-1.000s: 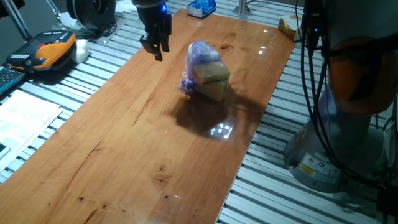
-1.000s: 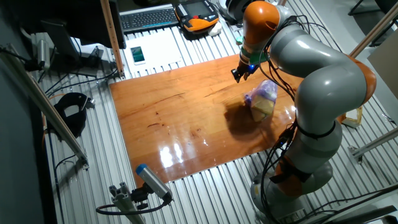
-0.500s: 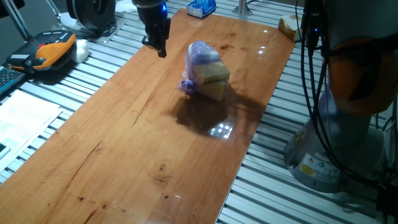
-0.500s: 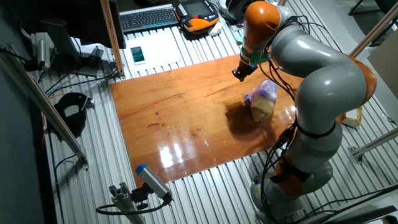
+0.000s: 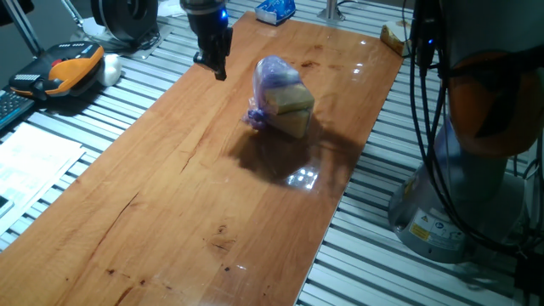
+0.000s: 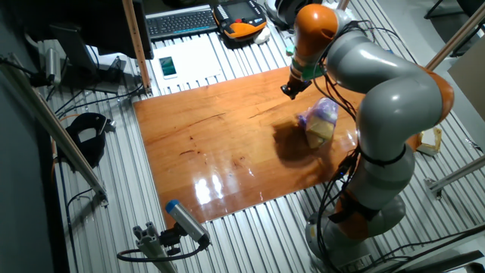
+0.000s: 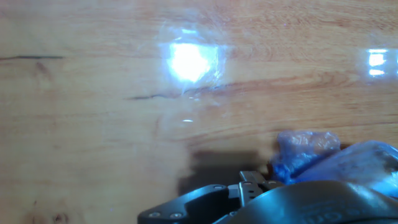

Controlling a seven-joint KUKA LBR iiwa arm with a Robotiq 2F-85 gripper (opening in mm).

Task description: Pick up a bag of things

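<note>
Meanwhile, gripper [image 5: 218,68] drawn together from spread a second ago, holding nothing, hovering left of the bag [image 5: 280,96] on the counter [image 5: 170,204]. Probably needs reopening before grasping.

One crinkly translucent lilac plastic bag with a tan sponge-like block inside [image 5: 279,96] lies on the one glossy wooden tabletop [image 5: 170,195], just beside the single dark two-finger gripper [image 5: 212,61], which hangs above the board. Well beyond the gripper sit one blue-and-white packet [image 5: 276,10] and, far off past the bag, one bare tan lump [image 5: 393,35]. To the gripper's other side lie one orange-and-black handheld controller [image 5: 64,70], one dark keyboard [image 6: 182,21] and one small phone-like device [image 6: 168,67]
</note>
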